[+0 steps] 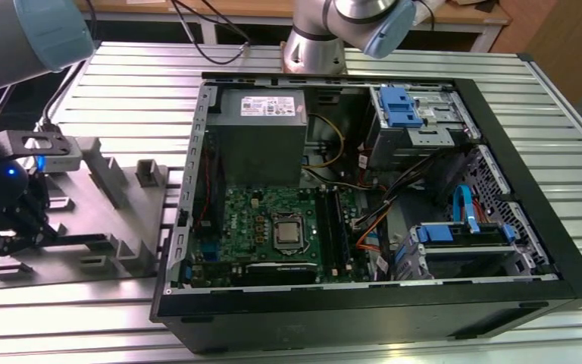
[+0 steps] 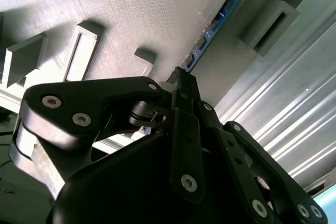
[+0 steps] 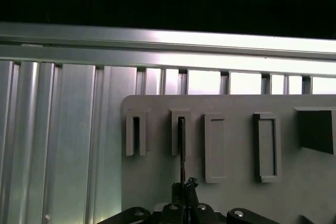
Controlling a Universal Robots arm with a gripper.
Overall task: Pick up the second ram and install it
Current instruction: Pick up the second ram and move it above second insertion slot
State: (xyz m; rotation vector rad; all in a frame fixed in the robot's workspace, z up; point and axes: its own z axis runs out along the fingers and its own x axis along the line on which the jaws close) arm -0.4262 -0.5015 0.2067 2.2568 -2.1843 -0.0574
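The gripper's (image 2: 180,77) two black fingers (image 2: 185,109) are drawn together and, as far as I can judge, pinch the near end of the second ram (image 2: 212,27). In both wrist views the thin dark stick stands on edge in a narrow slot of the grey tray (image 3: 152,182). The ribs likely keep it upright so its flat faces meet the fingers. In the exterior view the tray lies on the slatted metal table (image 1: 129,91), just beside the open computer case (image 1: 372,307). The case rests on its side, the green circuit board (image 1: 255,220) facing up, probably for reaching from above.
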